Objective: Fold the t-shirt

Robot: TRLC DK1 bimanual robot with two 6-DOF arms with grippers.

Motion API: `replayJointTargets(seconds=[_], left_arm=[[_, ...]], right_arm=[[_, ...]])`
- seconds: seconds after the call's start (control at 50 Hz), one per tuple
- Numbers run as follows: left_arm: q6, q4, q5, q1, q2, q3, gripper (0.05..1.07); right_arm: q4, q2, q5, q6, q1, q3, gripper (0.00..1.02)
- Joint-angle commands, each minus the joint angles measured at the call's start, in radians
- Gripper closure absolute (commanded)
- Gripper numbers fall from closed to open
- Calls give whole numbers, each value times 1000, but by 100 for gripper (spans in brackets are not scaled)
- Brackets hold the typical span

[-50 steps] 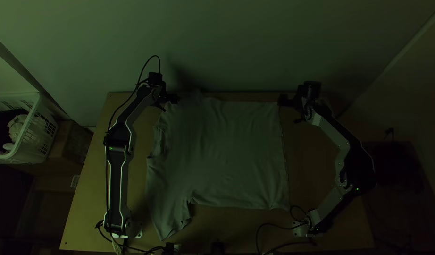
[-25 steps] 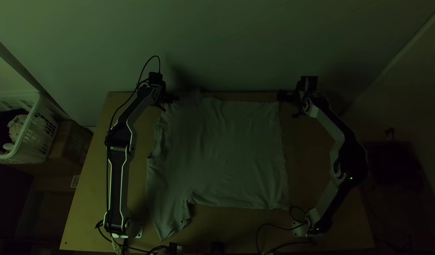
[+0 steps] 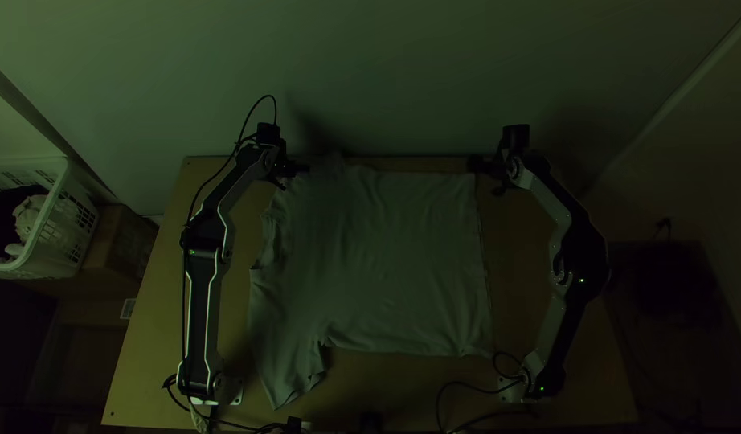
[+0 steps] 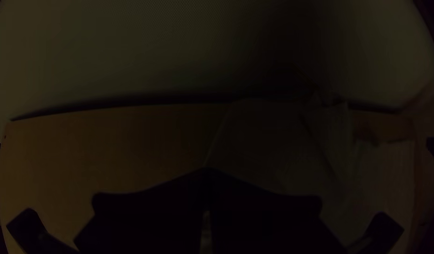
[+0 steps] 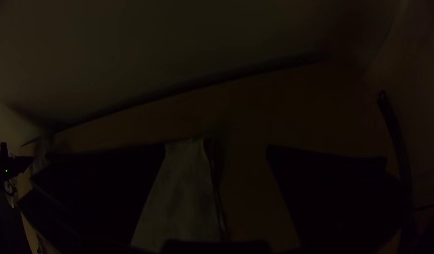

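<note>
The grey-green t-shirt (image 3: 403, 257) lies mostly spread, hem towards the right, one sleeve pointing to the table's near edge, its left side rumpled. At its far left corner is my left gripper (image 3: 300, 169). In the left wrist view the left gripper (image 4: 206, 170) has its fingertips together at the edge of the shirt (image 4: 273, 150), shut on it. My right gripper (image 3: 476, 165) is at the far right corner. The right wrist view has the right gripper (image 5: 217, 146) open, one finger over the shirt (image 5: 184, 193), the other over bare wood beyond its side edge.
A wall rises just behind the table's far edge (image 3: 419, 163). Left of the table, a white basket (image 3: 45, 233) holds cloth, beside a cardboard box (image 3: 121, 245). Cables (image 3: 467, 386) run along the near edge. Bare wood lies right of the shirt.
The right arm's elbow has swung inward to the left and its gripper has shifted slightly left. The left gripper has moved very slightly right. The shirt lies much as before.
</note>
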Motion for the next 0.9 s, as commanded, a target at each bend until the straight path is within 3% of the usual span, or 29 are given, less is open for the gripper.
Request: replayJointTargets(seconds=[0.0, 0.28, 0.4, 0.66, 0.78, 0.88], left_arm=[[-26, -39, 17, -15, -22, -4, 105], [-29, -45, 17, -12, -67, -6, 105], [-29, -45, 17, -12, -76, -6, 105], [-32, -53, 16, -9, -77, -9, 105], [-41, -64, 16, -8, -76, -10, 105], [-44, -71, 16, -5, -77, -12, 105]], right_arm=[[-45, 56, 8, 42, 1, 62, 6], [-95, 141, 7, 77, 6, 155, 18], [-121, 202, 7, 77, 9, 212, 32], [-201, 311, 7, 77, 33, 336, 34], [-201, 335, 8, 71, 45, 365, 60], [-201, 355, 8, 70, 50, 396, 62]])
